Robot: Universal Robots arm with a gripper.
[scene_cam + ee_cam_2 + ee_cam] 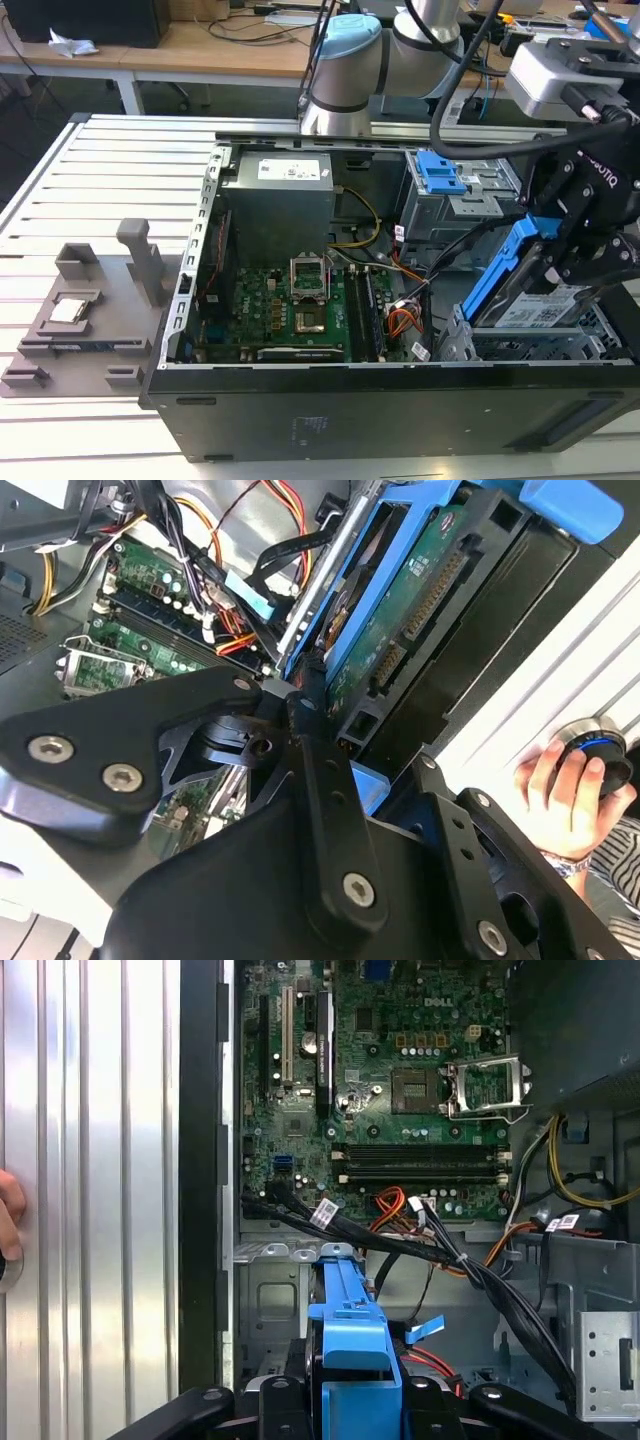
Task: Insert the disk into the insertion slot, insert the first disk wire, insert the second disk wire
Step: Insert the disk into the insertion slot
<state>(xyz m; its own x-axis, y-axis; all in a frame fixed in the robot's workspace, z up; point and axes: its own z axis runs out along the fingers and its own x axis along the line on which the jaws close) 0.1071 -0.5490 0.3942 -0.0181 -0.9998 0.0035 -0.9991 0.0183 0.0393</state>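
Slatted metal surface [90, 170], carrying an open computer case [300, 425] and a grey fixture [90, 310]; wooden desks [200, 45] behind. We record the tool [560, 262] clenched on the disk [535, 312], which is tilted over the insertion slot [500, 348] at the exterior view's right. The slot wall hides the disk's lower edge, so we cannot tell its depth. A person's hand [565, 800], cut off, rests on a knob [600, 755].

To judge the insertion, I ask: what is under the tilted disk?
The silver perforated insertion slot lies under the disk in the exterior view. Its inside is hidden by the disk, which the pincer holds.
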